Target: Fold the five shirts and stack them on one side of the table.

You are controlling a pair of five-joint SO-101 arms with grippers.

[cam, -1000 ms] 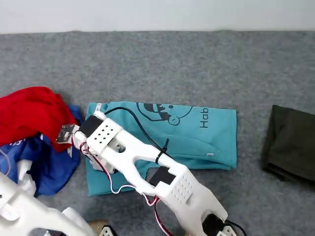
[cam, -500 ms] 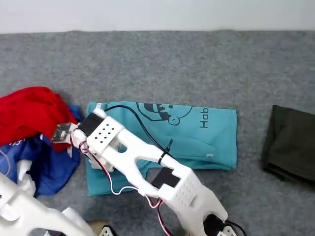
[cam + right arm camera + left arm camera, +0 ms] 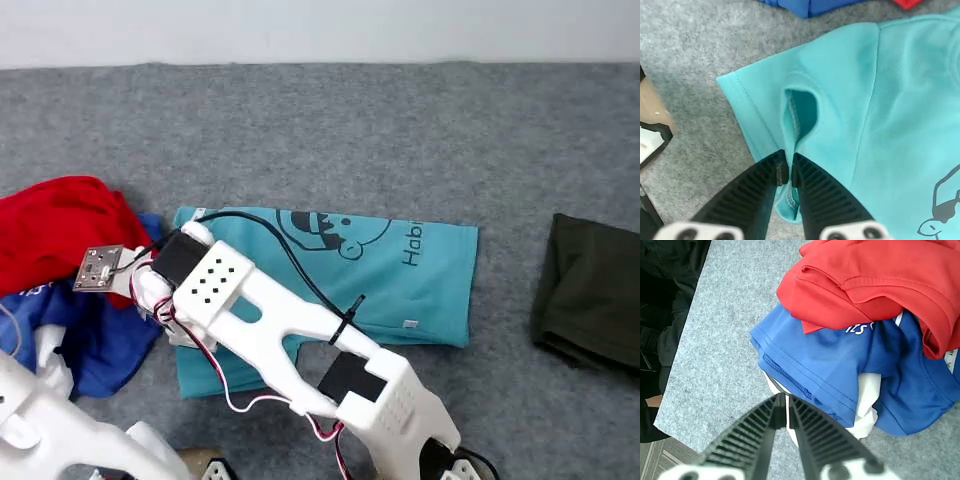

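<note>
A teal shirt (image 3: 400, 270) lies partly folded in the middle of the grey table. My right arm (image 3: 260, 320) stretches across it to its left edge. There the right gripper (image 3: 786, 170) is shut on the hem of the teal shirt (image 3: 890, 100), beside a sleeve opening. To the left lies a pile: a red shirt (image 3: 50, 235) on top, a blue shirt (image 3: 95, 345) under it and a white shirt (image 3: 50, 355) at the bottom. My left gripper (image 3: 787, 407) hangs shut above the blue shirt (image 3: 840, 370) and the white shirt (image 3: 865, 422), holding nothing. A dark green shirt (image 3: 590, 295) lies folded at the right.
The left arm's base (image 3: 40, 425) takes up the near left corner. The grey mat's edge (image 3: 677, 390) runs close to the pile, with dark clutter beyond it. Bare grey table (image 3: 330, 130) stretches along the far side.
My right arm has swung left toward the pile, its wrist now partly over the red shirt. The teal shirt has slid a little to the left with it.
</note>
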